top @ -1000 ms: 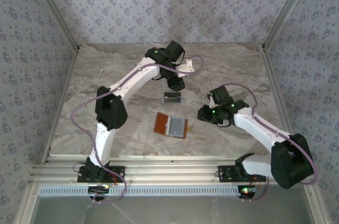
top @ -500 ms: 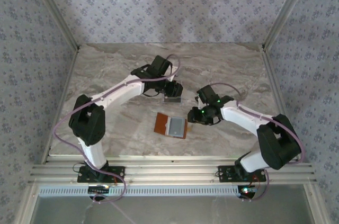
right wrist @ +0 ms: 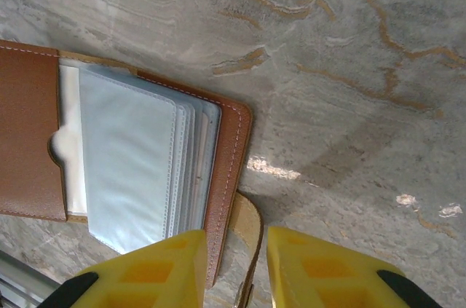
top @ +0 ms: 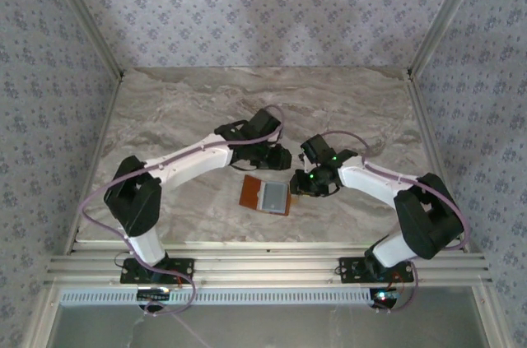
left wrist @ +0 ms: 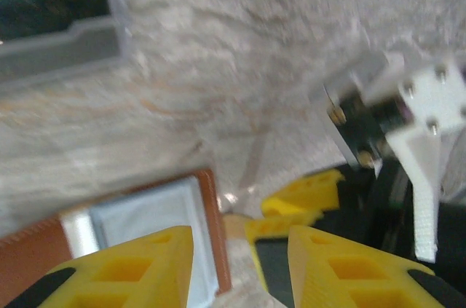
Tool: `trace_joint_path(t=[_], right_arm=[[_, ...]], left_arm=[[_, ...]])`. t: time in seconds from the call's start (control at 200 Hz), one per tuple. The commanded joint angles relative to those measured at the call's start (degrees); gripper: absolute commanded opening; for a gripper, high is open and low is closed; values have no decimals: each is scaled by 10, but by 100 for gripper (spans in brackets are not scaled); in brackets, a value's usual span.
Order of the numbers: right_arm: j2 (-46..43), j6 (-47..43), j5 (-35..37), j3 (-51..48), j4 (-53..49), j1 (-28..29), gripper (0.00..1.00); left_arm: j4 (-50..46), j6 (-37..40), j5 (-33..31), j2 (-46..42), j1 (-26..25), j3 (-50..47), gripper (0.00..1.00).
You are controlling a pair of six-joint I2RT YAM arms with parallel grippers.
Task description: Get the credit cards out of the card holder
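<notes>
The flat orange-brown leather card holder [right wrist: 29, 104] lies open on the marble bench [right wrist: 349, 68]; the right hand [right wrist: 237, 271], spread apart, straddles its side tab [right wrist: 249, 229]; the left hand [left wrist: 240, 253] is apart too.

We record a marble-patterned tabletop [top: 165, 109], grey-beige with brown veining. Walls [top: 263, 11] in pale floral-print covering enclose it left, right and far. Aluminium rails [top: 263, 266] line its near edge. Lighting even.
</notes>
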Motion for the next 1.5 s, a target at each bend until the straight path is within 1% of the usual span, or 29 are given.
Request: trace_joint_path(t=[0.0, 0.14, 0.19, 0.37, 0.54, 0.655, 0.74, 0.889, 1.074, 1.194, 1.499], right_arm=[[-1, 5, 1, -4, -13, 5, 28], [-2, 4, 1, -14, -10, 5, 25], [-2, 3, -2, -17, -8, 5, 21], [-3, 3, 0, -22, -4, 5, 13], [-5, 5, -2, -23, -2, 6, 5], [-5, 7, -3, -23, 0, 6, 3], [-6, 7, -2, -21, -1, 6, 2], [-9, 9, 2, -23, -5, 5, 2], [-9, 8, 3, -25, -5, 6, 1], [-8, 9, 3, -25, -8, 4, 0], [-11, 8, 5, -26, -13, 2, 0]], left_arm=[[-25, -32, 5, 4, -12, -20, 38], [-14, -57, 27, 21, -25, -38, 34], [-11, -64, 30, 27, -28, -44, 31], [-2, -81, 45, 46, -28, -52, 25], [15, -91, 68, 64, -28, -64, 22], [27, -91, 86, 76, -28, -68, 19], [52, -93, 105, 85, -28, -76, 19], [61, -96, 115, 105, -25, -80, 18], [47, -98, 91, 99, -22, -91, 18], [40, -93, 73, 90, -20, -102, 15], [-51, -57, 0, 83, -19, -78, 16]])
